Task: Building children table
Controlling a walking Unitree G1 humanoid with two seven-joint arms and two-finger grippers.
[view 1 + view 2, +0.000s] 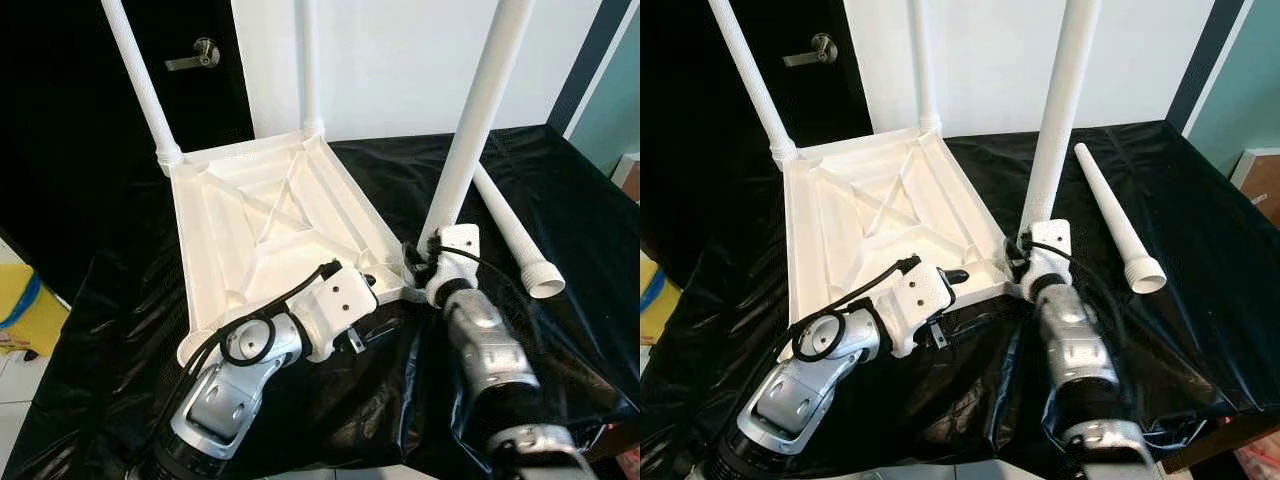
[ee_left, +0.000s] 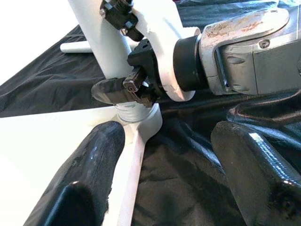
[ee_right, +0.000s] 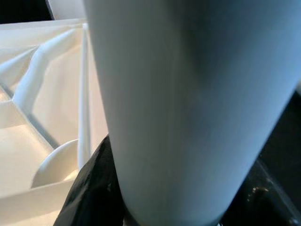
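On the black-sheeted table [image 1: 560, 190], the white plastic tabletop [image 1: 270, 225] lies upside down, ribbed underside facing up, its near edge toward the robot. Three white legs stand upright in its corner sockets: far-left leg [image 1: 140, 85], far-right leg [image 1: 311, 65], and near-right leg [image 1: 480, 120]. The near-left corner, close to the left arm, carries no leg. A fourth leg [image 1: 515, 235] lies loose on the black sheet to the right of the tabletop, threaded wide end toward the robot, well apart from both pincers. Right pincer [image 1: 428, 258] is clenched around the base of the near-right leg, just above its corner socket; in the right wrist view the white tube sits between the two black fingers [image 3: 91, 188], with the ribbed underside beside it. In the left wrist view the right pincer's finger wraps the leg directly above the threaded collar at the socket. Left pincer [image 1: 362, 312] sits at the near edge of the tabletop, close beside the same near-right corner; its fingers [image 2: 94, 165] are spread apart, one lying over the white rim, the other over the black sheet, gripping nothing. Behind the table: a dark door with a lever handle [image 1: 195, 55] on the left and a white wall [image 1: 400, 60]. A yellow object [image 1: 25, 310] is on the floor at far left.
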